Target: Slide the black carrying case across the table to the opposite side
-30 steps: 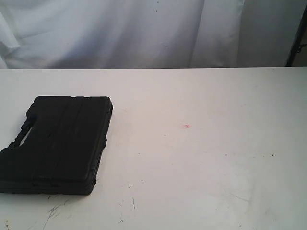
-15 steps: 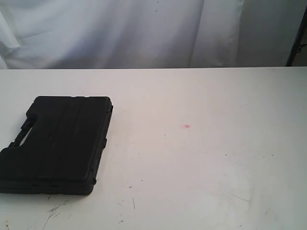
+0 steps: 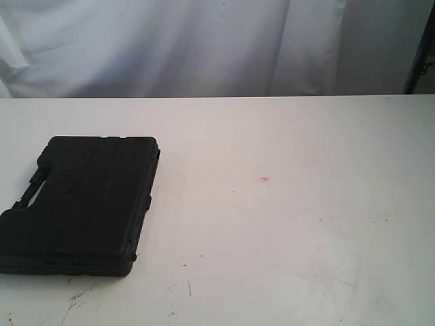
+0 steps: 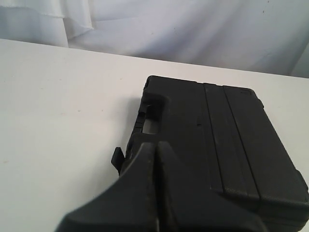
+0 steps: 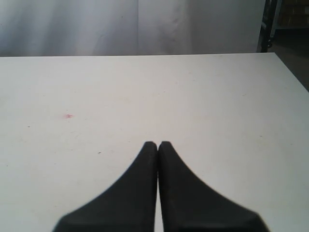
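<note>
A black carrying case (image 3: 83, 204) lies flat on the left part of the white table (image 3: 285, 231), its handle cut-out facing the left edge. Neither arm shows in the exterior view. In the left wrist view the case (image 4: 227, 145) fills the middle and my left gripper (image 4: 155, 145) hovers over its handle end, fingers pressed together with nothing between them. In the right wrist view my right gripper (image 5: 158, 144) is shut and empty above bare table (image 5: 203, 96), with the tiny red spot (image 5: 68, 116) off to one side.
A white cloth backdrop (image 3: 204, 47) hangs behind the table's far edge. A small red spot (image 3: 264, 179) marks the middle of the tabletop and dark scuff marks (image 3: 78, 297) lie near the front left. A dark stand (image 3: 421, 54) rises at the far right.
</note>
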Available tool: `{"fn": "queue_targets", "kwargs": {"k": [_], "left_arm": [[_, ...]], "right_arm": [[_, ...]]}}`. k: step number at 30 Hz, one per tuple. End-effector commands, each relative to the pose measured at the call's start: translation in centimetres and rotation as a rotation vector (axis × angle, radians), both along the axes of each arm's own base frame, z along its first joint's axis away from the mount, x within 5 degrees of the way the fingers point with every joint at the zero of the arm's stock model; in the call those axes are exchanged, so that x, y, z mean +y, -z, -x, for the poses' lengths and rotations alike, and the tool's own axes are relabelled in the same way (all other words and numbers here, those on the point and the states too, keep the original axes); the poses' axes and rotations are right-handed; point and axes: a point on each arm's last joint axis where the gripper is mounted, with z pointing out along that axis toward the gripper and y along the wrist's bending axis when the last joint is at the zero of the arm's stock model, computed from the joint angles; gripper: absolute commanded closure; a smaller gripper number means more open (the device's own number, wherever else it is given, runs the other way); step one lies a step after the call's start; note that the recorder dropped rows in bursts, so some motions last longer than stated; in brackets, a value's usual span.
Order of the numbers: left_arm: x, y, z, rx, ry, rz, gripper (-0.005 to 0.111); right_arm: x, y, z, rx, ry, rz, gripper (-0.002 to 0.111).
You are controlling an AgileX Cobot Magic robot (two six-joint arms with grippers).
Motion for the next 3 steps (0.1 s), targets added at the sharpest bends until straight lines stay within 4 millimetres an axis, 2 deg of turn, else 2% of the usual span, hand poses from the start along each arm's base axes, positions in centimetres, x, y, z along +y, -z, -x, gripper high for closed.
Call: {"fn": "queue_targets", "kwargs": {"k": [1,3], "left_arm": [[0.01,0.08,0.00,-0.006,-0.002,-0.001,0.107],[0.01,0.08,0.00,-0.006,-0.002,-0.001,0.107]], "right_arm": [[-0.04,0.09,0.02,-0.001,0.008,-0.005,0.108],[-0.04,0.09,0.02,-0.001,0.008,-0.005,0.108]]}}
